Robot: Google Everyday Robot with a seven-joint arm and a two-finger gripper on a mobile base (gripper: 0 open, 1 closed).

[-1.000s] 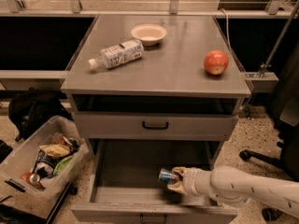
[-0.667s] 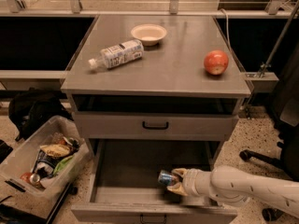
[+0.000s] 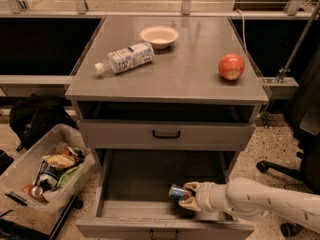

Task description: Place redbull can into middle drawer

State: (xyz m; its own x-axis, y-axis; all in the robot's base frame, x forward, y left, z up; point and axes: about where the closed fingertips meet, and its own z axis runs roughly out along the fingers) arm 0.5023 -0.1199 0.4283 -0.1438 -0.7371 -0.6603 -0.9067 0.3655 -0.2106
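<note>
Cabinet top (image 3: 185,74): bottle (image 3: 125,58) on side, bowl (image 3: 159,35), apple (image 3: 231,66). Gripper fingers (image 3: 192,186) inside middle drawer (image 3: 145,179).

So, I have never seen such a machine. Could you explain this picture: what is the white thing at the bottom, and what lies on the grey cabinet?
The white thing is a robot arm reaching in from the right. At its end is the gripper, a two-finger hand, closed on the redbull can, which it holds sideways inside the open middle drawer. Whether the can touches the drawer floor, I cannot tell. There is one camera, looking down at the cabinet from the front. On the cabinet top lie a plastic bottle on its side, a small bowl and an apple. The upper drawer is shut. A filled plastic bin stands on the floor at the left.
</note>
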